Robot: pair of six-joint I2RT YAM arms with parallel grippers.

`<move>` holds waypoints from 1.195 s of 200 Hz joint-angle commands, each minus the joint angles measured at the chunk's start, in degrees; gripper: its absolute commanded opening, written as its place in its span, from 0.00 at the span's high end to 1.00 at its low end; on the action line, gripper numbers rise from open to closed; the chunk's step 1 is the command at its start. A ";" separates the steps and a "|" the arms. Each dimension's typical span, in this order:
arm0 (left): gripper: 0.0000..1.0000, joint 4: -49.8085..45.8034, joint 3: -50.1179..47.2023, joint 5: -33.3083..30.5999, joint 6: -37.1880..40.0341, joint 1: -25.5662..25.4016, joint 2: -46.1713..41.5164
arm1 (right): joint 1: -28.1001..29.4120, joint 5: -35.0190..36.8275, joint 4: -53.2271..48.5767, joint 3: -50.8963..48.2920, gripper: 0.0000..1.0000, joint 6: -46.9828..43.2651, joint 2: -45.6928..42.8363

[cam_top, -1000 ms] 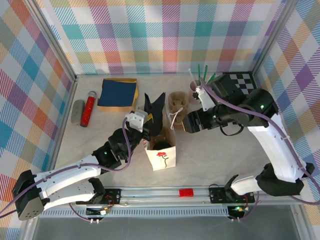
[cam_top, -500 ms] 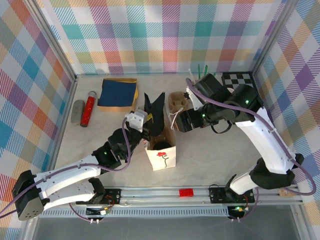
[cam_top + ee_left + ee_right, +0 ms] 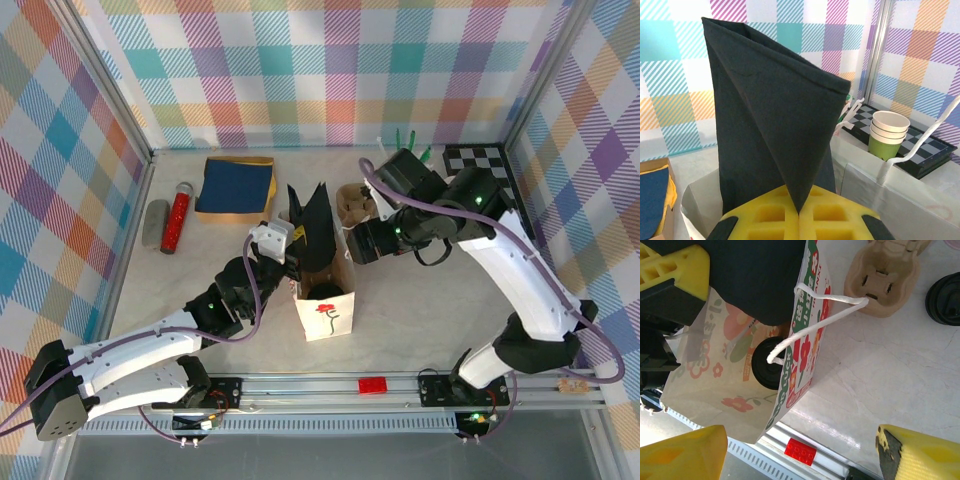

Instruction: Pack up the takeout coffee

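- Located coffee (image 3: 771,369) down inside bag (image 3: 715,385), near centre of table (image 3: 430,310), between the two arms.
- Read its long axis as vertical: round black lid facing straight up toward the open bag mouth, cup sides hidden beneath the lid.
- Noted bag upright, mouth open, red flower print on its near face, white cord handle (image 3: 825,315) arching across above one rim and partly over the coffee.
- Logged left gripper (image 3: 799,214) clenched on black sheet (image 3: 775,125) at the bag's far-left rim. Saw the sheet standing tall above the mouth and covering part of it.
- Logged right gripper (image 3: 800,440) released, jaws wide, grasping nothing, hanging above the bag's far-right side.
- Marked carrier (image 3: 885,275) just far of the bag, with loose lid (image 3: 944,299) near it on bare table.
- Spotted cups (image 3: 887,135), stacked, green outside and white inside, by checkerboard (image 3: 927,152) at far right.
- Placed blue pad (image 3: 235,185), red tube (image 3: 178,215) and grey roll (image 3: 155,225) at far left, well apart from the bag.
- Counted sheet, handle and right gripper as crowding the space over the mouth.
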 commanded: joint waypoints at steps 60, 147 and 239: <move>1.00 3.53 -1.99 -1.75 0.73 -0.75 0.39 | 2.17 2.52 -2.81 5.52 0.21 0.75 4.36; 0.99 3.93 -2.78 -1.85 0.52 -0.75 0.24 | 3.05 3.33 -3.00 5.44 0.21 1.22 5.33; 1.00 3.61 -2.76 -2.20 0.69 -0.75 -0.13 | 3.55 3.54 -2.02 5.86 0.20 0.88 7.42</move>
